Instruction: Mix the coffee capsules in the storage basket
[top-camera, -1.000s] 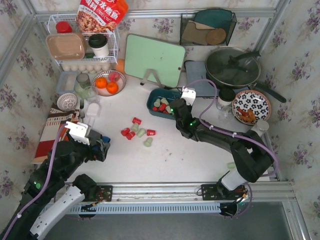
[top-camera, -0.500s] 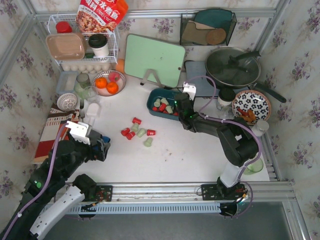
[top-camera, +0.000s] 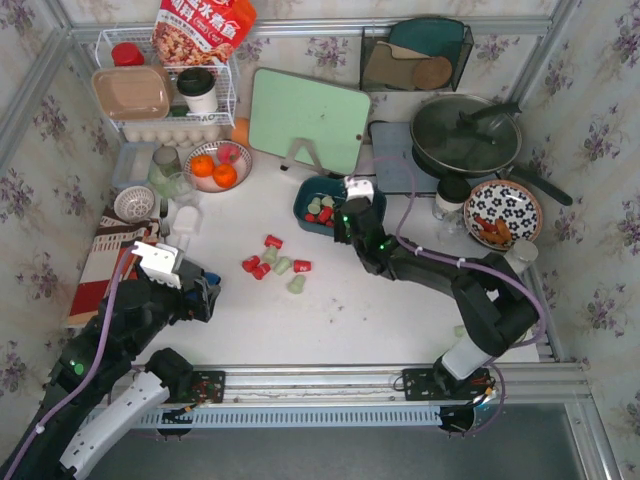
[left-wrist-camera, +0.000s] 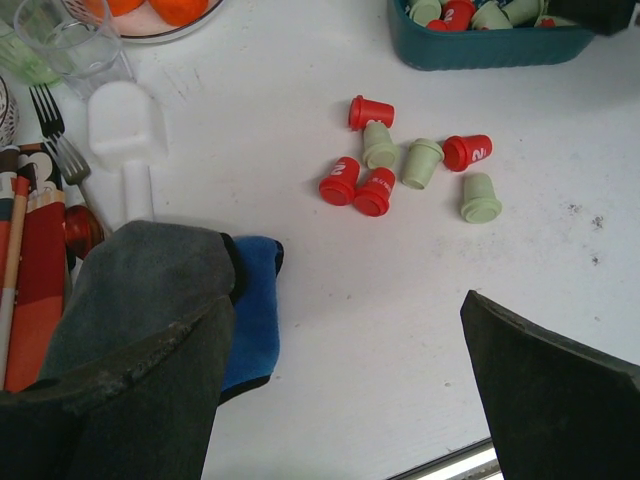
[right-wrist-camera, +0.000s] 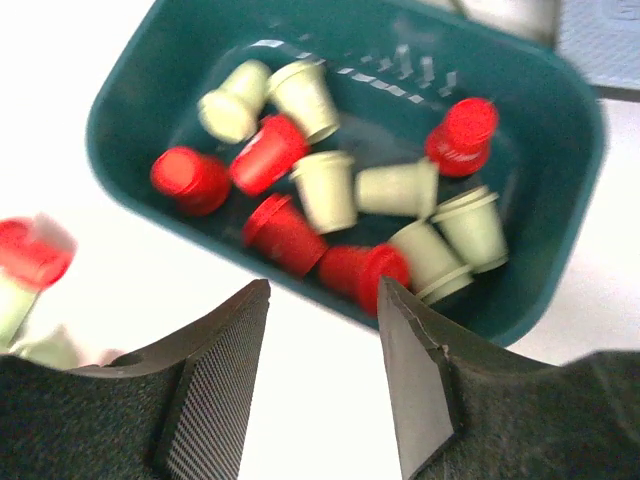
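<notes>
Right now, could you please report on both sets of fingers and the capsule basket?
Left fingers open, empty. Right fingers open, empty, at the dark teal plastic basket. Red and pale green capsules mixed inside. Seven loose capsules on the white table.

Basket (top-camera: 298, 208): part right of the middle hidden under the right gripper (top-camera: 340, 218) from above; cut by the top edge in the left wrist view.
Capsules (right-wrist-camera: 325, 190): too small to count inside the basket from above; the loose ones at the right wrist view's left edge are blurred and cut off.
Left gripper (left-wrist-camera: 348, 330): both fingers run off the bottom edge.
Oranges (left-wrist-camera: 180, 8): mostly cut off at the top.
</notes>
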